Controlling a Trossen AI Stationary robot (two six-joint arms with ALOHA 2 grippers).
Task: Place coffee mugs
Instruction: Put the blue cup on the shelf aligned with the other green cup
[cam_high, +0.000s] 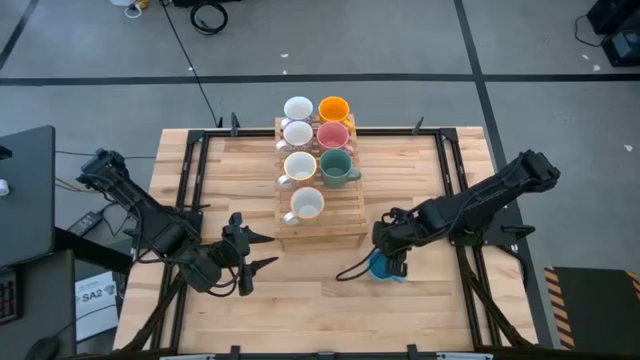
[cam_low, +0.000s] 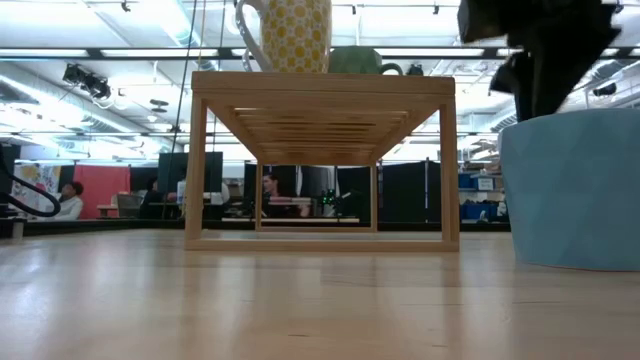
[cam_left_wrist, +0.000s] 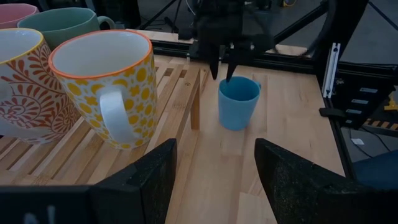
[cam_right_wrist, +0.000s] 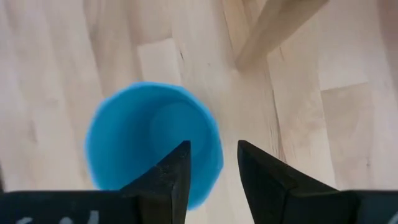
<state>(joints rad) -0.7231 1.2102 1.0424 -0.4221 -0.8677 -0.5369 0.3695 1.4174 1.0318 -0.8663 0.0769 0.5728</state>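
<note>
**7 mugs on the rack, the blue one on the table**

We count 7 mugs standing on the wooden rack (cam_high: 340, 222) in 2 rows. The row on the left arm's side holds 4: a white mug (cam_high: 298, 108) at the far end, a second white mug (cam_high: 297, 133), the red-patterned mug (cam_high: 300, 166), and the yellow-dotted mug (cam_high: 307, 205) at the near end. The other row holds 3: the orange mug (cam_high: 334, 109), the pink mug (cam_high: 333, 136) and the green mug (cam_high: 335, 166). The slot beside the yellow-dotted mug is bare.

The blue mug (cam_high: 385, 267) stands upright on the table (cam_high: 300, 310), just beside the rack's near corner on the right arm's side. The right gripper (cam_high: 392, 262) hangs directly over it. In the right wrist view its fingers (cam_right_wrist: 169, 177) straddle the mug's rim with a visible gap between them, one inside and one outside; we judge them partly open, and we cannot tell whether they touch the wall, so we do not call it a grip.

The left gripper (cam_high: 246, 265) waits near the rack's other near corner, jaws about half open and holding nothing.

As we judge it, 7 of 8 placements are done. What remains is gripping the blue mug, lifting it and setting it in the empty slot.
</note>
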